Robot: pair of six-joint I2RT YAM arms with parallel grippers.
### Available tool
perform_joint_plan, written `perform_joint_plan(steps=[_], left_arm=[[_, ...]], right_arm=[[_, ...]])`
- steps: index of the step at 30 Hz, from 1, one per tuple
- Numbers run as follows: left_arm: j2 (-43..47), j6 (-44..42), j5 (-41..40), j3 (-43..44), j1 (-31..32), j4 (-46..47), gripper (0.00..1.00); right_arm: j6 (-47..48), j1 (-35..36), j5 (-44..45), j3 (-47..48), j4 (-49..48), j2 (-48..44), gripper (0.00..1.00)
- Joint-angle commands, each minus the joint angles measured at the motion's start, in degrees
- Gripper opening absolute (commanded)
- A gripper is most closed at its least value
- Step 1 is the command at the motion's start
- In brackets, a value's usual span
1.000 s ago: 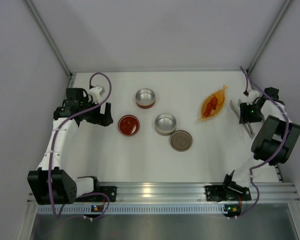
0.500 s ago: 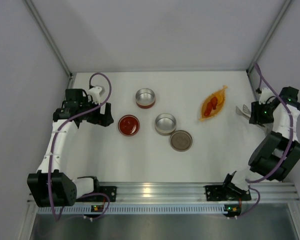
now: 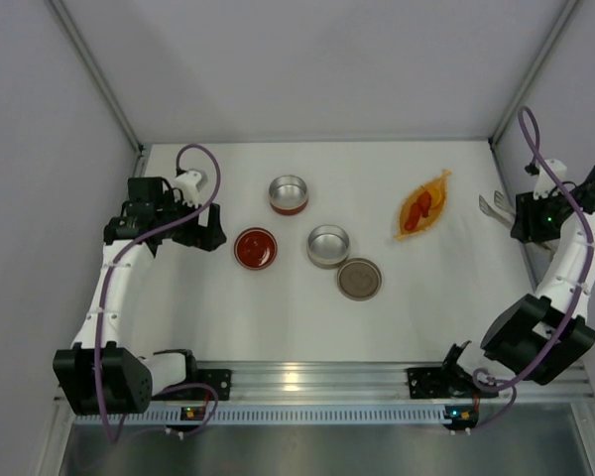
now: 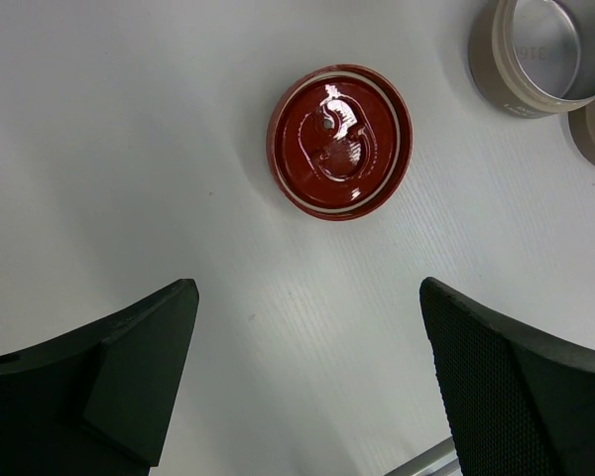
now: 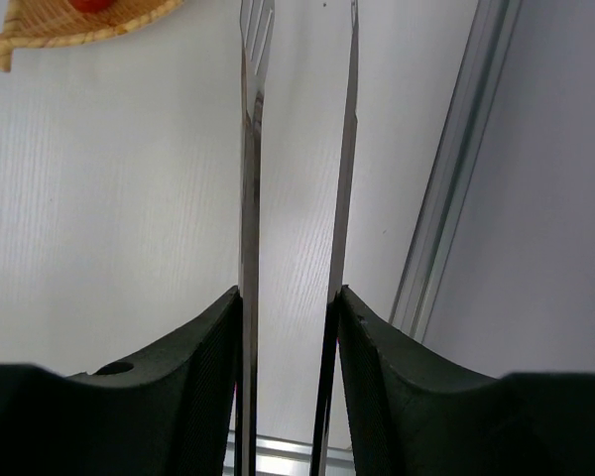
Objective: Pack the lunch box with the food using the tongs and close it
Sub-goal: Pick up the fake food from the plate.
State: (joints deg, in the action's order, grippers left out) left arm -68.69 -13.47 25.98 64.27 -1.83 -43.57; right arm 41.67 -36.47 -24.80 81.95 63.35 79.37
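- Slim grey metal tongs (image 5: 250,198) sit clamped between the right arm's jaws, which press narrowly on the outer sides of the two thin arms, whose tips stand apart.
- From above, the tongs' tips stick out at the right edge of the white bench (image 3: 278,327), near the flat orange leaf-shaped dish (image 3: 438,184) but not touching it.
- The longish red piece (image 3: 425,203) lies on that dish. The round orange-yellow lump seems to lie beside it, though it blends into the dish.
- The left arm's jaws stand wide and hold nothing, above the bench just beside a round dark-red lid (image 4: 339,141).
- An open silver tin (image 3: 328,245) sits mid-bench with a grey-brown lid (image 3: 359,279) just beside it.
- A red-banded silver tin (image 3: 289,193) stands farther back.
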Motion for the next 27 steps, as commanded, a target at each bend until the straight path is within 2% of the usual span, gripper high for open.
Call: perform_joint_plan(steps=[1,7,11,17,24,27], left_arm=[[1.4,-0.2,2.9,0.4,0.1,2.6,0.98],[1.3,0.0,4.6,0.8,0.0,1.8,0.98],[2.4,-0.1,4.1,-0.5,0.0,2.4,0.98],[3.7,-0.2,3.7,-3.0,0.0,3.3,0.98],[2.8,2.3,2.1,-4.4,0.0,3.8,0.98],[2.2,2.7,1.7,-4.5,0.1,3.2,0.98]], right_arm=[[3.8,-0.7,-5.6,4.3,6.9,-3.4,0.4],[4.1,-0.5,-11.1,10.5,14.9,-0.2,0.4],[1.4,1.1,-13.0,10.9,16.0,0.6,0.4],[-8.4,6.9,-11.0,9.6,10.0,0.7,0.4],[-19.8,20.4,-0.6,5.0,0.0,0.2,0.33],[-24.3,22.8,1.5,4.8,-1.7,2.9,0.29]])
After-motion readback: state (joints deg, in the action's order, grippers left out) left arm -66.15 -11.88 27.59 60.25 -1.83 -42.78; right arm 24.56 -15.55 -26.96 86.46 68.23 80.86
